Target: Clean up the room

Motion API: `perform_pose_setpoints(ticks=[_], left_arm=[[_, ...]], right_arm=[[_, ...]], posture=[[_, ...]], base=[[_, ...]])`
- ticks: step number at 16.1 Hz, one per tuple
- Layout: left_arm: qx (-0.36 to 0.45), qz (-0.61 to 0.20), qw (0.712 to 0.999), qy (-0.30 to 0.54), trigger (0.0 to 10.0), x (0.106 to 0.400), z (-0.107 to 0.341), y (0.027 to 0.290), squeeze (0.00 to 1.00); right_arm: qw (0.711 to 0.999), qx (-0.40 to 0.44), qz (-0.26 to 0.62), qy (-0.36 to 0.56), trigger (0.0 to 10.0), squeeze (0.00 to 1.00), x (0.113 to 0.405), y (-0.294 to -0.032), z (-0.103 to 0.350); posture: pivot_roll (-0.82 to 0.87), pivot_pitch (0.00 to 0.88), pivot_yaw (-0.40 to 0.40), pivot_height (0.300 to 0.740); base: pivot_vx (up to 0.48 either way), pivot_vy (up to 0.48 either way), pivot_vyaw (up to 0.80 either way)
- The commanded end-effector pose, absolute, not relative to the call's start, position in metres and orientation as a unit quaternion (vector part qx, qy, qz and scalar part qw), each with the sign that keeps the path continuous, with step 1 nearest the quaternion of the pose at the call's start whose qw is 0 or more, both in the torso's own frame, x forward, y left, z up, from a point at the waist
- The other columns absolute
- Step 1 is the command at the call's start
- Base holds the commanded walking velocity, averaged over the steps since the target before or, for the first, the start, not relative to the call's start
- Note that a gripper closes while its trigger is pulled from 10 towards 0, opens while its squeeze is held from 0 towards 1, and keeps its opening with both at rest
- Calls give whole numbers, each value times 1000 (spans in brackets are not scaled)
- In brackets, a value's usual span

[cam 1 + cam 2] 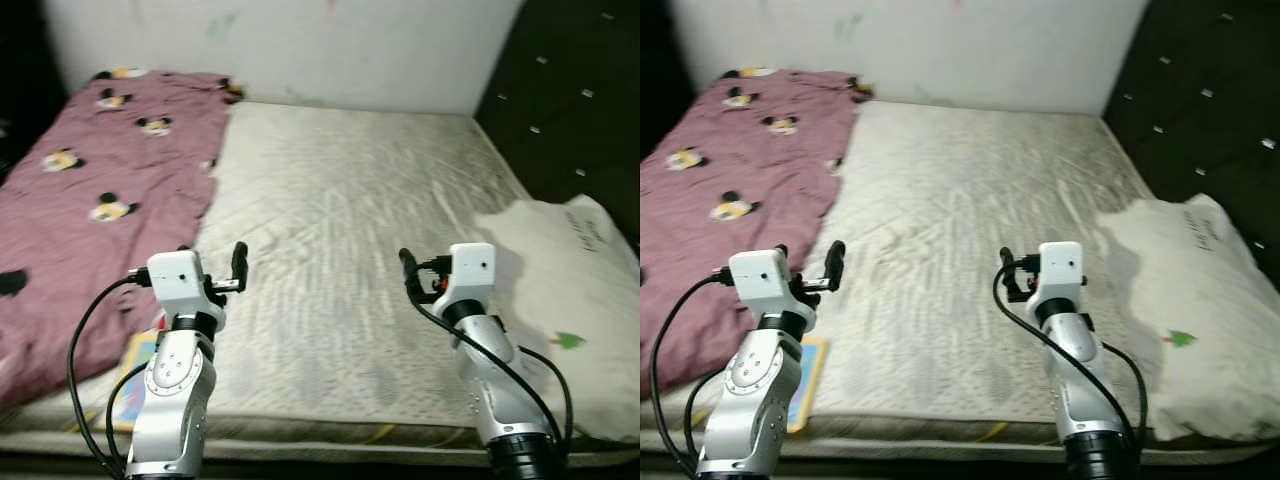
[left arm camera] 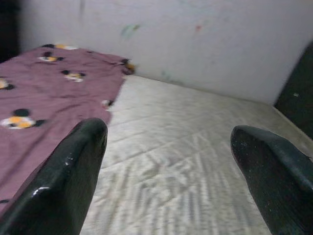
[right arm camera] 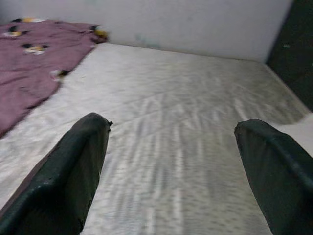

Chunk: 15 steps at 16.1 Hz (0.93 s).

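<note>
Two grippers stand raised over the near edge of a bare mattress (image 1: 350,200), neither holding anything: the left gripper (image 2: 171,147) has its fingers (image 2: 73,166) spread wide, and the right gripper (image 3: 171,152) likewise shows a broad gap between its two black fingers (image 3: 73,161), with only mattress ticking seen through each gap. What wants tidying, by my reading, is three things. First, the blanket (image 1: 90,200), maroon with cartoon faces, lies rumpled over the robot's left side of the mattress and runs from the wall down to the near edge; it looks soft, limp and light for its bulk, so it should bunch and drag rather than lift flat, and I judge a pinch on its inner edge or a near corner to be the best hold. Second, the pillow (image 1: 560,300), white, sits on the right side against the dark padded headboard (image 1: 570,90), just beside the right arm; it appears plump and yielding, light, and is best taken by a corner or a fold of its case. Third, a flat book (image 1: 808,385) lies at the near edge just beside the left arm, beside the blanket's hem; it seems thin and stiff, so it may be hard to pick off the soft surface unless slid to the edge first.
</note>
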<state>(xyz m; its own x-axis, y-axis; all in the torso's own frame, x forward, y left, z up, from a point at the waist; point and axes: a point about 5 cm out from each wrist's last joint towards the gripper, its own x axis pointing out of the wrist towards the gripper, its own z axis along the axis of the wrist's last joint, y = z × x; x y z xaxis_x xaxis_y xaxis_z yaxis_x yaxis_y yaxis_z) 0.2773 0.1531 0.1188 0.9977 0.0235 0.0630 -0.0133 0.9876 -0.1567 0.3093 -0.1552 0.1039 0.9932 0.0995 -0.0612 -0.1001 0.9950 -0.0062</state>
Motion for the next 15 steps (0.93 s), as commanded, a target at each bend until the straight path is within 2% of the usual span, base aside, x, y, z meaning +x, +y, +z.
perform_pose_setpoints(ticks=[1, 14, 15], left_arm=[[-77, 14, 997, -27, 10000, 278, 118, 154, 0], [-81, 21, 996, -31, 10000, 278, 118, 155, 0], [-77, 22, 996, -31, 10000, 278, 119, 155, 0]], right_arm=[[998, -5, 49, 34, 10000, 0, 309, -156, 103], [998, -11, 51, 46, 10000, 0, 310, -157, 99], [997, -12, 52, 47, 10000, 0, 310, -156, 99]], posture=[[-55, 55, -59, 740], [-61, 62, -64, 740], [-61, 62, -64, 740]], base=[[0, 480, 0], [0, 480, 0], [0, 0, 0]])
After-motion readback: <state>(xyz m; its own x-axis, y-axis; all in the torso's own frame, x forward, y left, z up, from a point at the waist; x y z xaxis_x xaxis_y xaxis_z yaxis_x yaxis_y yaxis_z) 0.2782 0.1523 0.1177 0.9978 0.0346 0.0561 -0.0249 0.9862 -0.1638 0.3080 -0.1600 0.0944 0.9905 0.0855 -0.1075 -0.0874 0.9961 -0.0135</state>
